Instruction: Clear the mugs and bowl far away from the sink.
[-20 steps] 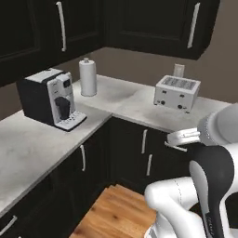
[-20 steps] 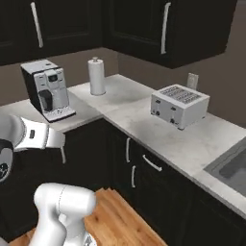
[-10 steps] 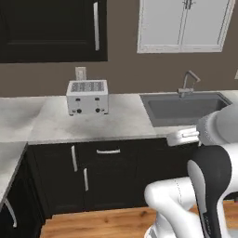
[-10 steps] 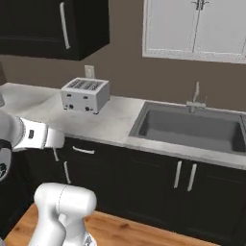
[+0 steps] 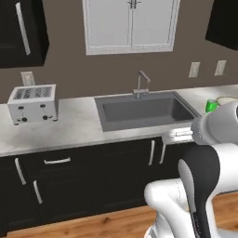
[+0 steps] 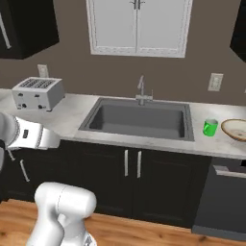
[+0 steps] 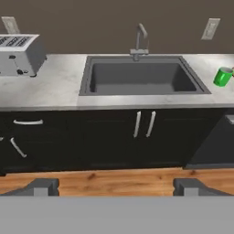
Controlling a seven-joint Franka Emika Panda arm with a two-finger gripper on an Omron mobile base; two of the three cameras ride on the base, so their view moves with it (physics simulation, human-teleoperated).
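**Sink counter, arm at rest before the cabinets**

Left base view: sink (image 5: 146,110), dark grey basin with faucet (image 5: 141,84) at its rear edge, set in a pale counter (image 5: 74,130). Toaster (image 5: 33,103) on the counter, well apart from the basin. Green mug (image 5: 211,106) past the basin's other end, bowl (image 5: 228,100) just behind it, partly hidden by the arm.

Right base view: green mug (image 6: 210,128) near the sink's (image 6: 139,119) front right corner; bowl (image 6: 235,129), cream-tan with brown rim, just beside the mug, cut by the frame edge. Toaster (image 6: 38,93) at the opposite end.

Hand view: gripper (image 7: 117,186), jaws spread wide, holding nothing, low before the dark cabinet doors (image 7: 137,137). Sink (image 7: 140,76) straight ahead above the jaws; green mug (image 7: 223,77) up beyond one fingertip (image 7: 194,186), toaster (image 7: 20,55) up beyond the other.
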